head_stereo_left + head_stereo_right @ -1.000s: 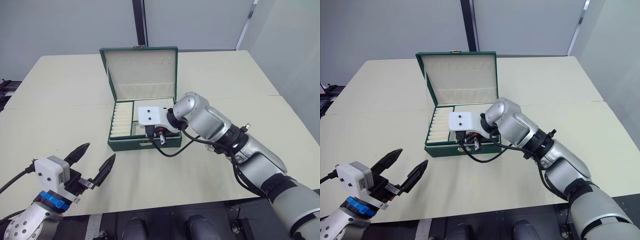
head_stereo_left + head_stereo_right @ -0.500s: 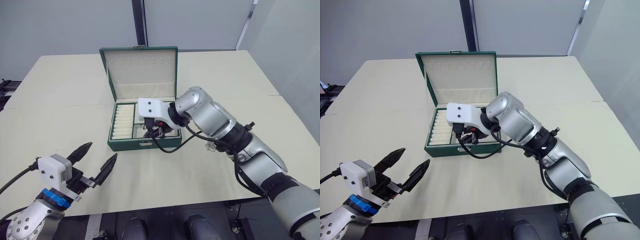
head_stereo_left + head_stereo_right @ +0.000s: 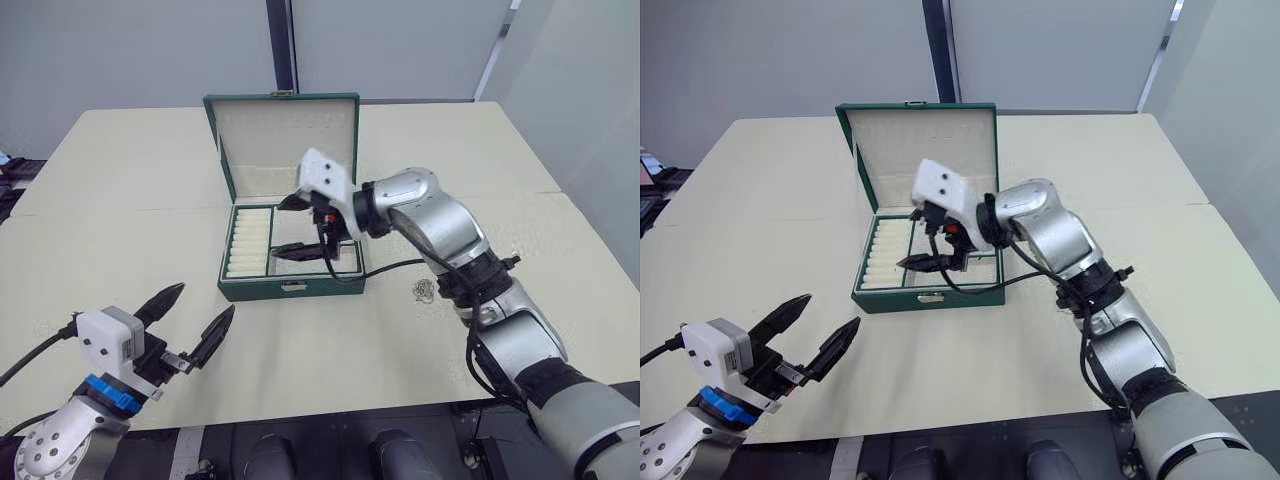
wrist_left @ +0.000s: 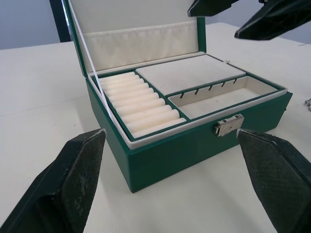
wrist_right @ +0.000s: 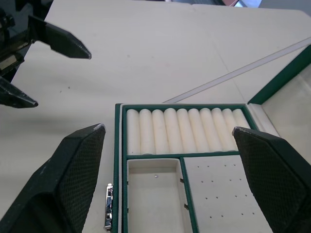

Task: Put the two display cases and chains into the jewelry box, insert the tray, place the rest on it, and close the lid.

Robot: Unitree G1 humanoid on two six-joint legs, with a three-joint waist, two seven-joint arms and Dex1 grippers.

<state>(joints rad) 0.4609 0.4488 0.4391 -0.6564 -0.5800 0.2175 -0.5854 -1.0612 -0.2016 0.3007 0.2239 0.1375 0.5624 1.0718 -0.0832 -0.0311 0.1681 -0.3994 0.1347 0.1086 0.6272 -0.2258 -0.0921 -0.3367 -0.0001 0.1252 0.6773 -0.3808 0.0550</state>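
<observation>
Broad pale worktop (image 3: 120, 200), bare over most of its surface. Toward the far middle, the dark green jewelry box (image 3: 290, 283), with the lid (image 3: 285, 140) raised upright at the back, cream lining facing forward. Seated in the box top, the tray (image 4: 160, 94): a row of ridged ring rolls along the robot's left side, a flat pad and a narrow hooked compartment on the right, nothing lying in any of them that can be made out. Small metal clasp (image 4: 226, 126) at the front wall.

Right claw (image 3: 295, 225) hovering above the tray's right half, fingers spread wide, one high near the lid and one lower over the compartments, holding nothing and touching nothing.

Left claw (image 3: 190, 320) low and near, well in front of the box, hanging above bare worktop, likewise spread wide and empty.

Smallest of all, a silvery chain (image 3: 424, 291) in a little clump on the worktop just right of the box, beside the right forearm, outside the box.
</observation>
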